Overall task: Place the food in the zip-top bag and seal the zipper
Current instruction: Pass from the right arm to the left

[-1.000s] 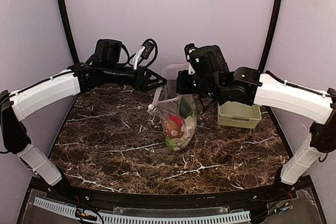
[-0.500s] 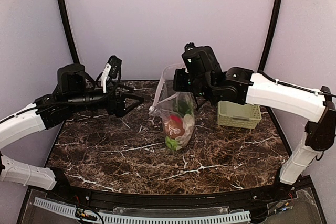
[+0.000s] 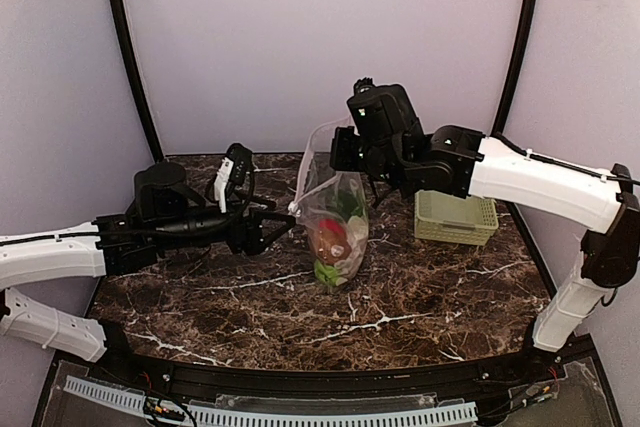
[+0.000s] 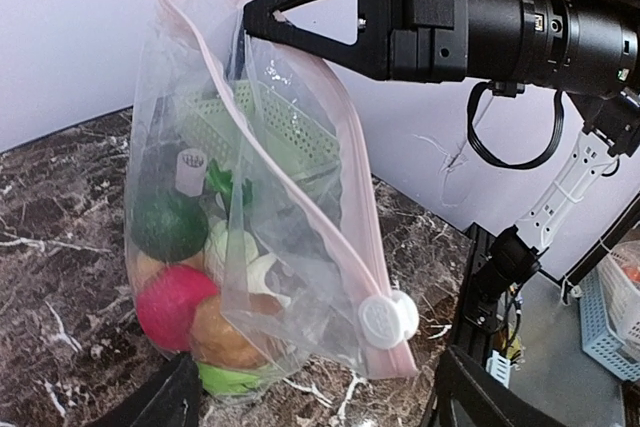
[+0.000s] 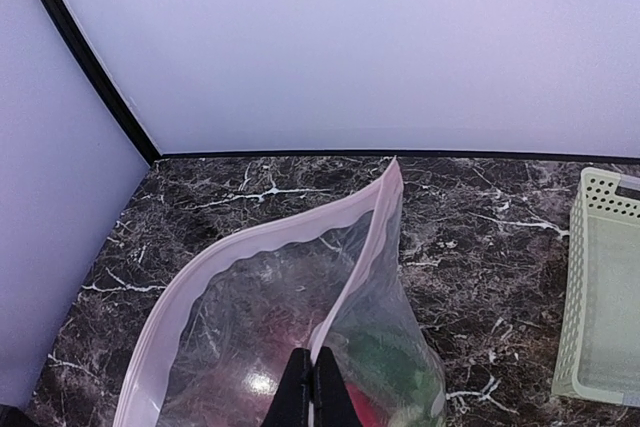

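Right gripper (image 5: pixel 311 367) clamps the rim of the zip-top bag (image 3: pixel 335 212) of food (image 4: pixel 170 297) upright mid-bench (image 3: pixel 200 287), zipper (image 4: pixel 300 197) slanting down toward the wide-open, empty left gripper (image 3: pixel 272 231) (nearer the slider (image 4: pixel 388 319) end).

No legible text, label, brand, number or sign appears in any view. The bag (image 4: pixel 280 197), the basket (image 3: pixel 456 218) and the desk (image 3: pixel 200 287) carry no marking large enough to read.

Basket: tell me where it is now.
Top view: the basket sits on the table, far right side, right of the bag and apart from it.
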Tool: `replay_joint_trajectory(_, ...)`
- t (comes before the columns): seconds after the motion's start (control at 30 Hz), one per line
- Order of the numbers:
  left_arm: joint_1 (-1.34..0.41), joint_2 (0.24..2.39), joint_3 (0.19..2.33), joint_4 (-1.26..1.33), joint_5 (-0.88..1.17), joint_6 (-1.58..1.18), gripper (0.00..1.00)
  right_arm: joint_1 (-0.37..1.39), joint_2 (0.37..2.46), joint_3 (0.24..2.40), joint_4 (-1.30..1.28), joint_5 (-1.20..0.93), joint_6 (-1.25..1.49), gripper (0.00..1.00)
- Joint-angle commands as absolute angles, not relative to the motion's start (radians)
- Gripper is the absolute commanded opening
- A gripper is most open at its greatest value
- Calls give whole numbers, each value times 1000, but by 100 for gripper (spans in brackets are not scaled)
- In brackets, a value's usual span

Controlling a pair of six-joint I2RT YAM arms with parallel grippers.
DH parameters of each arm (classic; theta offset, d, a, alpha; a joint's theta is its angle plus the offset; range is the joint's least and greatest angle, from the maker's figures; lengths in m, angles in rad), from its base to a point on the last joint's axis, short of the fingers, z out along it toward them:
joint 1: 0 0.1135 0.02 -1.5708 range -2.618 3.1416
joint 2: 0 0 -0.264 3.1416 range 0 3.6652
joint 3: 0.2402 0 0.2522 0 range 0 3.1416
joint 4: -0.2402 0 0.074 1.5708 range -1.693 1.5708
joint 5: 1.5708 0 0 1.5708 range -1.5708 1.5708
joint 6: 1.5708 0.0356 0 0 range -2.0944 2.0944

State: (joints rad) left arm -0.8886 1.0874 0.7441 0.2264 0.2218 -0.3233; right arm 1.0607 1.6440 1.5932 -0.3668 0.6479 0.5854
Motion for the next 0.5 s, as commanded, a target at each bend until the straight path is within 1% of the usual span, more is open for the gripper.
replay_joint_trajectory(0.0,-914,1118,719,351,164,-354,77,1068,1647,1614,-346,675,599,0)
replay_joint_trajectory(0.03,-917,1124,724,351,162,-354,71,1069,1647,1615,-346,674,597,0)
replay_joint_trajectory(0.07,-921,1133,727,350,158,-354,68,1069,1648,1616,-346,673,595,0)
replay_joint_trajectory(0.1,-922,1139,733,349,158,-354,62,1069,1648,1617,-346,673,593,0)
replay_joint_trajectory(0.13,-925,1145,736,348,157,-353,59,1069,1649,1617,-347,675,592,0)
replay_joint_trajectory(0.17,-926,1147,738,348,157,-352,53,1068,1649,1617,-346,675,591,0)
replay_joint_trajectory(0.27,-929,1151,740,344,150,-350,47,1069,1647,1617,-346,675,590,0)
replay_joint_trajectory(0.33,-930,1151,739,345,147,-351,39,1068,1647,1616,-347,675,591,0)
replay_joint_trajectory(0.43,-930,1158,742,345,148,-353,31,1069,1647,1614,-347,675,591,0)
replay_joint_trajectory(0.47,-930,1159,743,345,148,-353,25,1069,1647,1613,-347,675,591,0)
